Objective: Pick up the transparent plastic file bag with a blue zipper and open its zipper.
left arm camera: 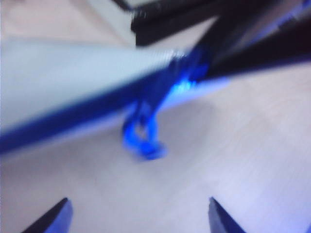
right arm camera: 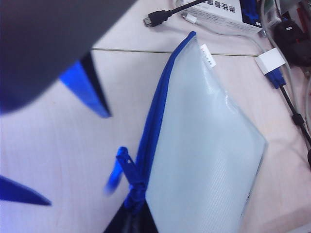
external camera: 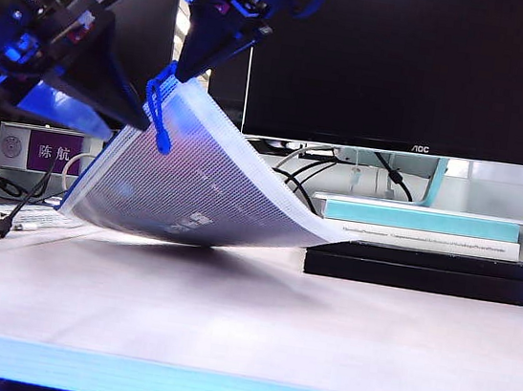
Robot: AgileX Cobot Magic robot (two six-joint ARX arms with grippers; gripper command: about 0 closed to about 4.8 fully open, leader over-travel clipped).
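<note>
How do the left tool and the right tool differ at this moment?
The right tool is shut on the file bag at its zipper corner, holding that end off the table; the left tool is open and empty, beside the cord pull. Both are dark with blue-tinged fingers.

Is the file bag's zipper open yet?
Still shut. The zipper shows one unbroken blue line along the file bag; right gripper pinches the corner, open left gripper short of the pull cord.
</note>
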